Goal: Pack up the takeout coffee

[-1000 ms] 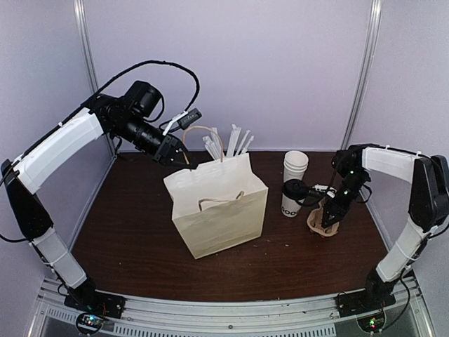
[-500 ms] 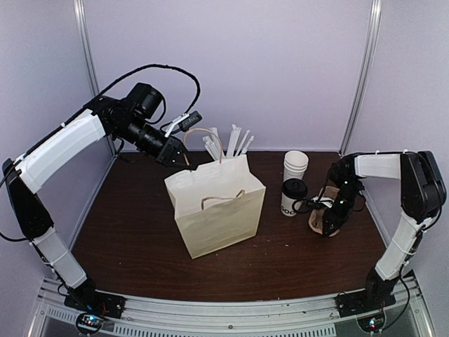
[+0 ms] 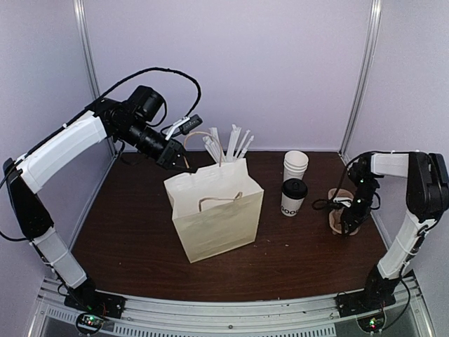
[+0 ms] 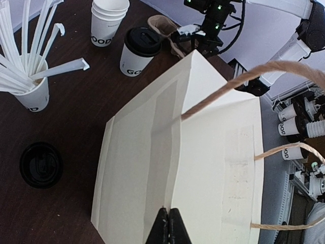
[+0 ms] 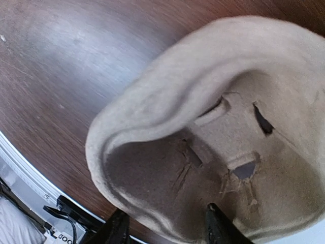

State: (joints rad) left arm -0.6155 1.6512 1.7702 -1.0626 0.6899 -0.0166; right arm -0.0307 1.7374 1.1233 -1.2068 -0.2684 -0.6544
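Coffee (image 3: pixel 293 197) is stood upright to the left of the nearer right jaws, which are set astride a pulp carrier (image 5: pixel 167 107) rim, grip unclear; the bag (image 3: pixel 217 214) is clenched by left jaws.

This is a robotics lab test cell: a left arm (image 3: pixel 63 151) and a right arm (image 3: pixel 414 210) are bolted to a metal rail (image 3: pixel 231 309) at the edge of a dark worktop (image 3: pixel 133 232). Plain lilac walls (image 3: pixel 266 70) and aluminium posts (image 3: pixel 363 77) box it in, and a cable (image 3: pixel 161 70) hangs loose. A bag (image 3: pixel 217 217), a coffee (image 3: pixel 293 198), stacked cups (image 3: pixel 295 165) and straws (image 4: pixel 20 46) are among the café goods.
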